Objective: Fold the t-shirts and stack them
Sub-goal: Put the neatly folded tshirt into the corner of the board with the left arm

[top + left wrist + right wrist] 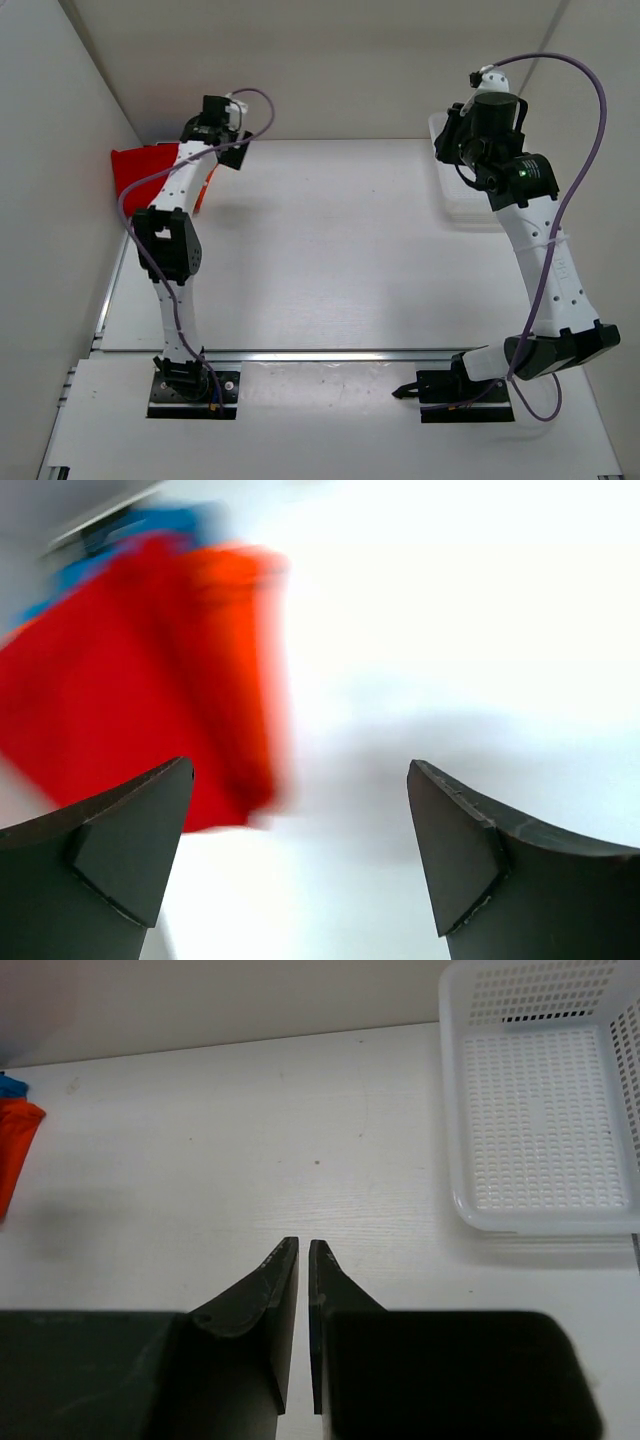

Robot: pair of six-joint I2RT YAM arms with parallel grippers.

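The deep red t-shirt (110,700), orange t-shirt (245,640) and bright blue t-shirt (175,522) are standing out against the plain white table (330,260). The white basket (540,1220) is showing a fine lattice pattern, and purple cables (606,110) are trailing white-and-black arms (545,250).

A white table (330,250) is seen from above. A pile of t-shirts (140,170), red uppermost with orange and blue showing at its edges, is laid at the far left corner. A white lattice basket (520,1222) is set at the far right.
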